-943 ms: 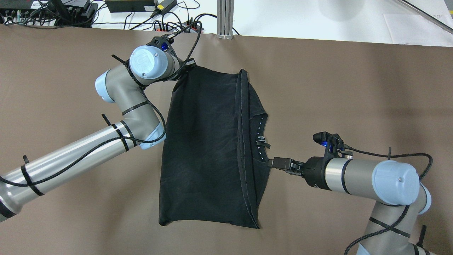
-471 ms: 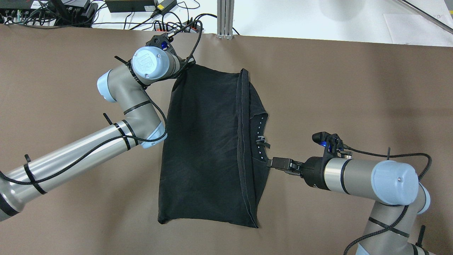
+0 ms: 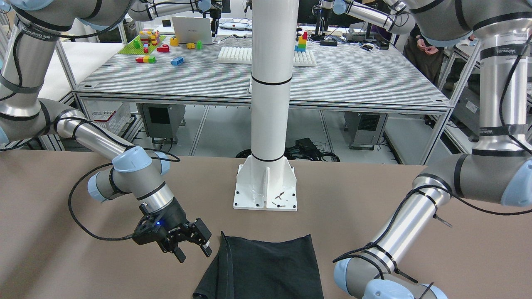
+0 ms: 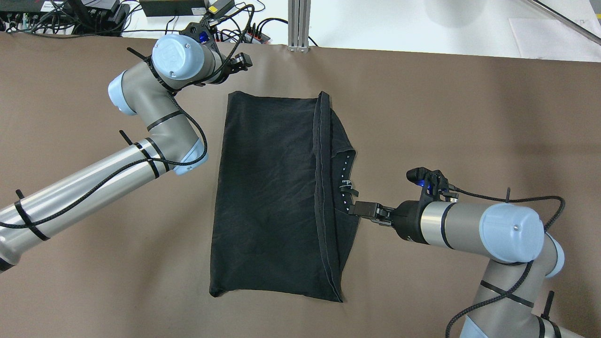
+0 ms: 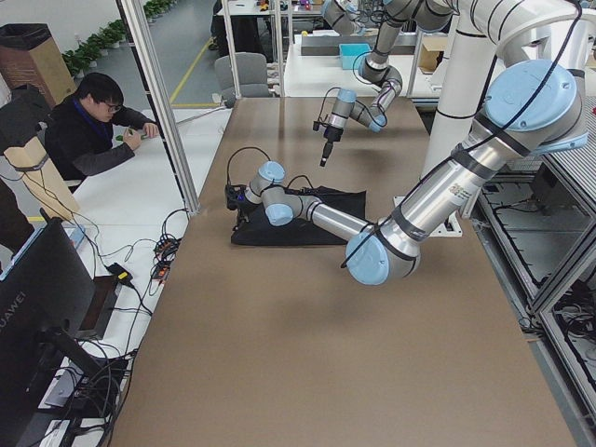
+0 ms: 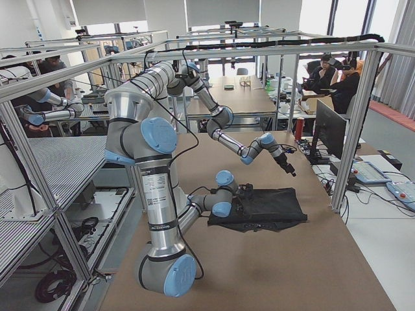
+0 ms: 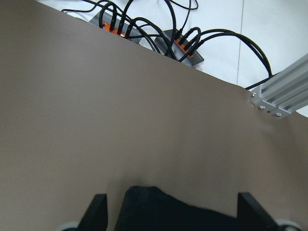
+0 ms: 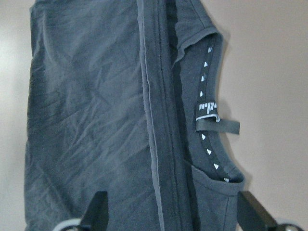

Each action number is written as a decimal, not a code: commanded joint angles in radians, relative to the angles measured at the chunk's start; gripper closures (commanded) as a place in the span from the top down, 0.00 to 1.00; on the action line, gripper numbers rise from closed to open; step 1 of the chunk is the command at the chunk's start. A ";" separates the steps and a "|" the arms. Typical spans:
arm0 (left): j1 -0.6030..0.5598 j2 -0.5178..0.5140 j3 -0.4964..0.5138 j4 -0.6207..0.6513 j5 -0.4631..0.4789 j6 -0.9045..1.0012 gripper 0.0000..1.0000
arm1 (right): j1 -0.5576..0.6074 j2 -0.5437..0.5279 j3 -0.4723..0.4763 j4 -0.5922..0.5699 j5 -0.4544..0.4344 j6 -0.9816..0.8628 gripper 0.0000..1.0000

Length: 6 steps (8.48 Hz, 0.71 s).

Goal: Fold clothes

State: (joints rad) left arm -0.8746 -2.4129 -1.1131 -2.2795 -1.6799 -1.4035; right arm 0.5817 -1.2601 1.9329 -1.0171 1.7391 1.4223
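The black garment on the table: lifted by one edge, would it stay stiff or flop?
Probably flops: the black garment lies creased and limp, folded over itself. Likely light: the fabric looks thin. Pushed, it would probably bunch on the brown covering rather than slide.

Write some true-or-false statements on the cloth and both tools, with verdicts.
1. The left tool grips the cloth. False: it is open and clear of the cloth, beyond its far corner.
2. The right tool is open. True.
3. The cloth hangs off the table. False: it lies wholly on the table, folded over.
4. The right tool is at the cloth's collar side. True.
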 commanded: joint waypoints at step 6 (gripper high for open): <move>-0.087 0.271 -0.318 0.000 -0.192 0.113 0.95 | 0.003 0.353 -0.385 -0.204 -0.154 -0.364 0.94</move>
State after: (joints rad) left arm -0.9596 -2.1557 -1.4159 -2.2804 -1.8663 -1.2941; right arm 0.5845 -0.9841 1.6672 -1.2180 1.6170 1.0985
